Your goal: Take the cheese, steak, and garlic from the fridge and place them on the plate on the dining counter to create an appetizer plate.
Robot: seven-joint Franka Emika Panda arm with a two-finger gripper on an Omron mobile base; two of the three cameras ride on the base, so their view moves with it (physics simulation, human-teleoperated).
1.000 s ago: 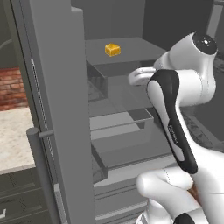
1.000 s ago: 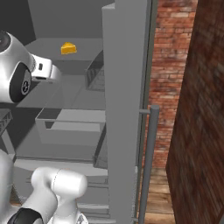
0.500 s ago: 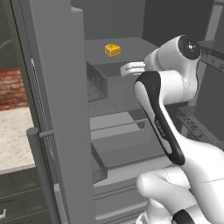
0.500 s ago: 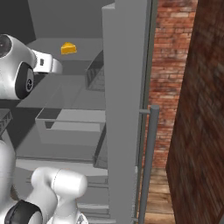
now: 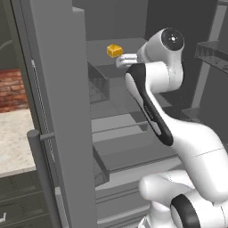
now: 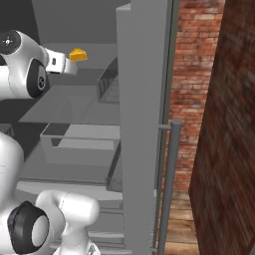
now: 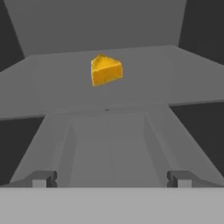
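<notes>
Brick wall [image 5: 12,89] and a strip of pale speckled counter [image 5: 15,142] sit at the far left of the left base view, outside the fridge [image 5: 58,102]. Fridge door stands open; its long vertical bar handle [image 5: 42,178] is at lower left in that view, and again right of centre in the right base view.

Inside, grey shelves step down toward the camera, with a translucent drawer [image 6: 82,144] pulled partly forward on a lower level. A wire-sided bin [image 6: 107,84] sits against the door side, at mid height.

Cheese [image 5: 114,50]: small yellow-orange wedge, resting on the upper shelf [image 7: 144,78], toward its back. Nothing touches it.

Arm reaches up and into the upper compartment. Gripper [image 5: 121,60] is held level just in front of the cheese, near it but apart; the right base view shows the same gap, wedge just beyond the hand's tip. Hand view: cheese sits above centre, straight ahead. The two dark fingertips [image 7: 43,178] stand far apart at the bottom edge, spread wide, with nothing between them.

Right of the fridge in the right base view: more brick wall [image 6: 199,99] and a dark brick face nearest the camera.
</notes>
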